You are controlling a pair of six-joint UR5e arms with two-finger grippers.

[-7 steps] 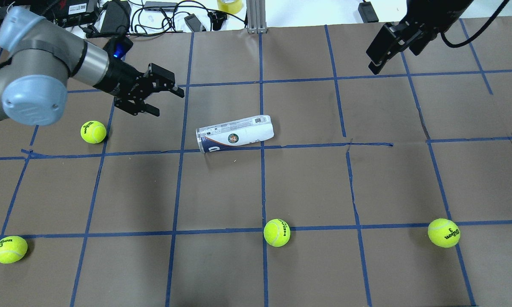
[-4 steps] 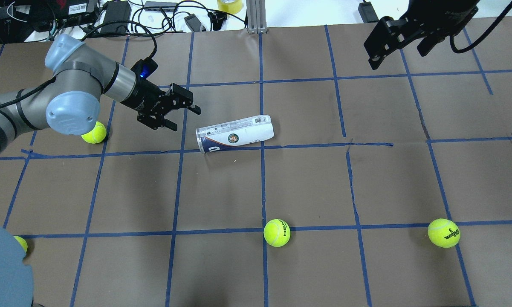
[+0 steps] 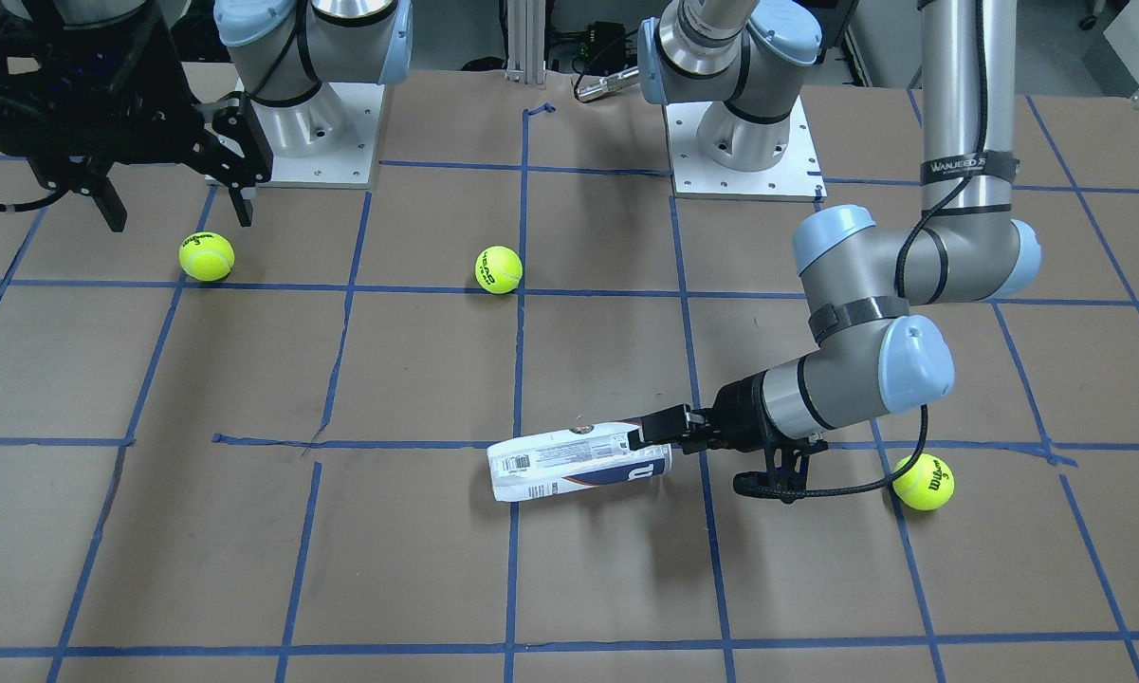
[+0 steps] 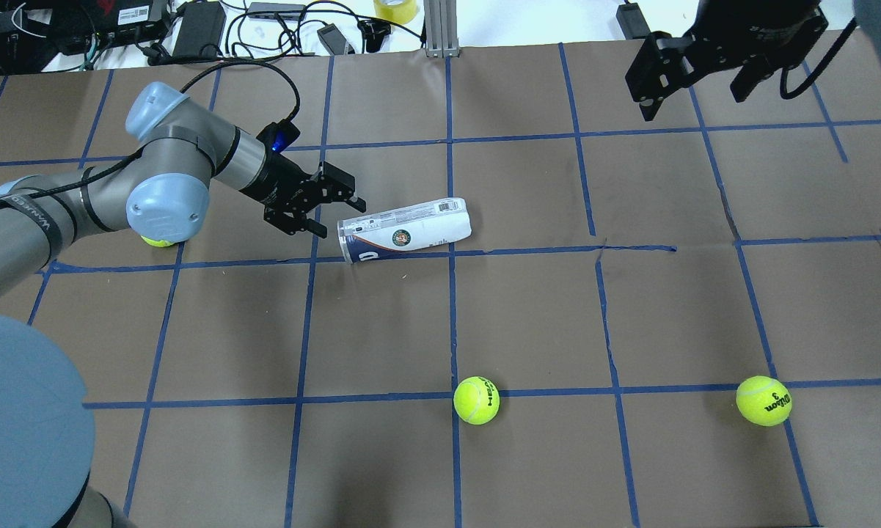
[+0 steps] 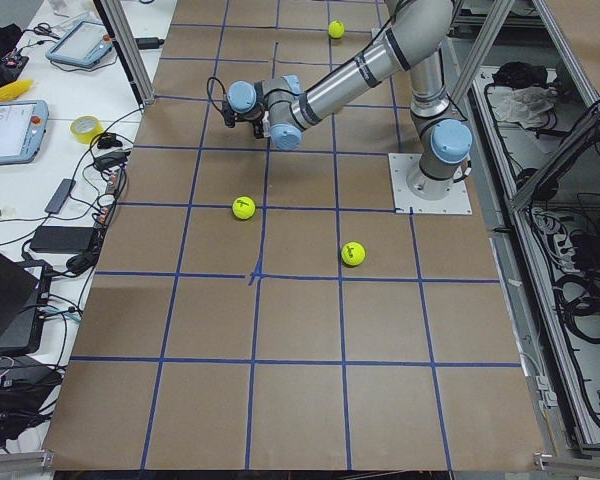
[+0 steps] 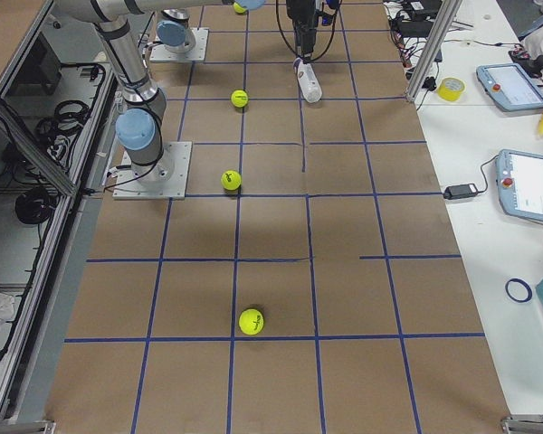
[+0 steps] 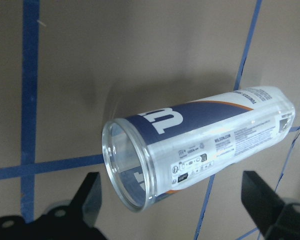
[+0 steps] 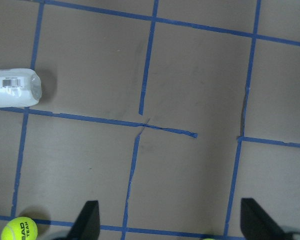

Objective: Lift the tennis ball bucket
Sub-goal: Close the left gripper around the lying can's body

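My left tool (image 4: 342,218) is wide open, holding nothing, with the tennis ball bucket (image 4: 411,229) lying mouth-first just ahead, rim pinch next I guess.

The bucket (image 4: 405,229) lies on its side on the table (image 4: 528,315); the left gripper (image 4: 341,218) sits just beside its open end, a ball (image 4: 476,400) nearer the robot.

Bucket (image 7: 200,145) label reads WILSON.COM, plus a big W. Left arm strap (image 3: 953,168) says WANJEED. Overhead, from the bucket: 5 o'clock ball (image 4: 477,400) says Wilson, 4 o'clock ball (image 4: 763,400) Wilson 3.
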